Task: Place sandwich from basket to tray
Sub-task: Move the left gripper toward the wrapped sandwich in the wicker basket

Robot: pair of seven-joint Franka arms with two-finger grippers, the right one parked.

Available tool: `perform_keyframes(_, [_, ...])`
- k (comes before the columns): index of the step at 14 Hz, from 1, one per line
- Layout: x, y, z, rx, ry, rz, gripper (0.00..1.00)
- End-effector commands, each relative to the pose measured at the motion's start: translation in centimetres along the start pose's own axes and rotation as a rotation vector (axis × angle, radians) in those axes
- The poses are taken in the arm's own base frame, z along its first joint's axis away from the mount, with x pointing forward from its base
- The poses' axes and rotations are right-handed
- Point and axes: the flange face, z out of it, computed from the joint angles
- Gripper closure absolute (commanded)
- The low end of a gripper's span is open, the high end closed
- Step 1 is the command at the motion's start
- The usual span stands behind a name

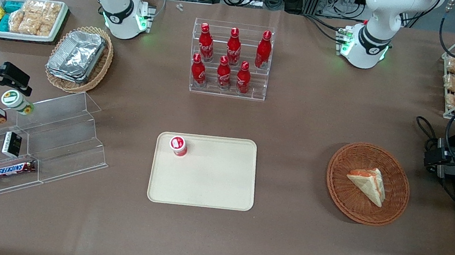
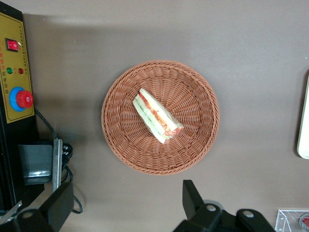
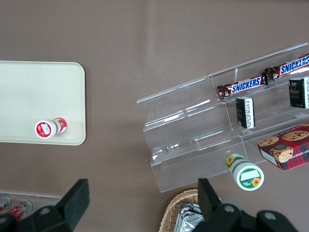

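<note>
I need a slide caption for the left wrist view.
Open gripper hovers beside the round wicker basket holding the sandwich.

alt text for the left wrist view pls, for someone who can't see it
A wedge sandwich with orange-red and green filling lies in a round reddish-brown wicker basket on a brown table, seen from above. The gripper hovers open above the table beside the basket, touching nothing. A black and yellow control box with a red button sits nearby.

Front cam looks down over the whole table; left wrist cam hangs above the basket [image 2: 160,117], gripper [image 2: 128,205] spread, both catch it
</note>
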Motion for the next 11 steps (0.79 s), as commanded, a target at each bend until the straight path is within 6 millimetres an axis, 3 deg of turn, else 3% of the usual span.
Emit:
perform_keyframes(1, [0.3, 0.6, 0.0, -0.011, -0.015, 0.013, 0.00])
perform_keyframes(5, [0.3, 0.8, 0.7, -0.002, -0.038, -0.003, 0.00])
perform_keyframes(7, [0.5, 2.4, 2.8, 0.028, -0.063, -0.165, 0.00])
perform_keyframes(11, [0.1, 2.7, 9.0, 0.023, -0.005, -0.387, 0.00])
